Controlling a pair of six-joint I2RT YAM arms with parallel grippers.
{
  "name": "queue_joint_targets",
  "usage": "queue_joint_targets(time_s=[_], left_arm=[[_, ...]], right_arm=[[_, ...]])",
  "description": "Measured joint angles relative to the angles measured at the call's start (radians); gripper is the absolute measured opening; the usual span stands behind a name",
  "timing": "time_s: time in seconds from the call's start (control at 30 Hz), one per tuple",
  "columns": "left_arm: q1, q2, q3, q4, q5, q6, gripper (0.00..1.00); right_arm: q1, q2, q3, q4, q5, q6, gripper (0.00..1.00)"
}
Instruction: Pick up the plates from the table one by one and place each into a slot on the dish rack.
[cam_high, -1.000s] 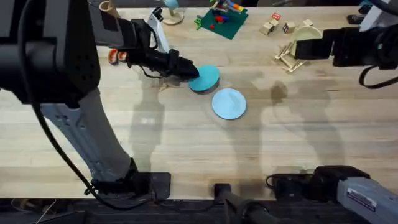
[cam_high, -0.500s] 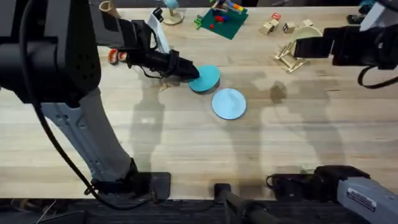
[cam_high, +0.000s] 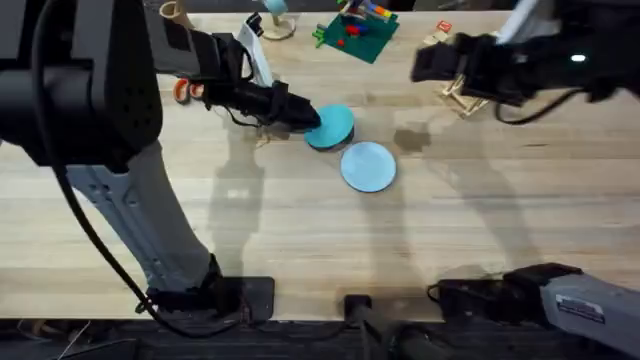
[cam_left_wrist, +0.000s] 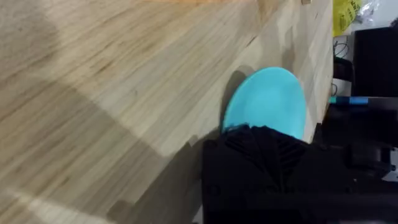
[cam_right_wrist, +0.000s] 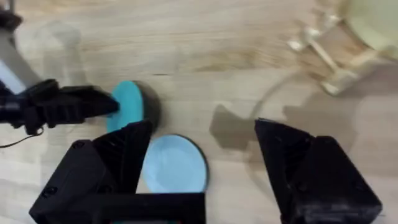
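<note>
My left gripper (cam_high: 303, 114) clamped the teal plate (cam_high: 333, 126) by its rim, tilting it off the table (cam_high: 250, 230); right gripper (cam_right_wrist: 199, 163) hung spread, empty, near the wooden dish rack.

My overhead feed gives a pale blond wooden plank table (cam_high: 300, 230) with fine darker grain lines, and on it a teal round flat plate (cam_high: 333, 126) beside a pale sky-blue round flat plate (cam_high: 368, 166). The light-wood slatted dish rack (cam_high: 462, 93) reads the same blond as the planks, and a cream round plate (cam_right_wrist: 376, 18) shows at it in my right wrist feed. Both my two-finger grippers are matte black, the left gripper (cam_high: 300, 113) and the right gripper (cam_right_wrist: 202, 158) alike.
</note>
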Motion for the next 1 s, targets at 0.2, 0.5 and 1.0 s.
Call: queue_joint_targets(time_s=[0.2,0.5,1.0], left_arm=[[0.0,0.0,0.0,0.0,0.0,0.0,0.041],[0.0,0.0,0.0,0.0,0.0,0.0,0.041],[0.0,0.0,0.0,0.0,0.0,0.0,0.041]], right_arm=[[0.088,0.122,0.001,0.138,-0.007,0.07,0.996],[0.165,0.29,0.002,0.305,-0.062,0.176,0.995],[0.231,0.474,0.002,0.392,-0.224,0.25,0.982]])
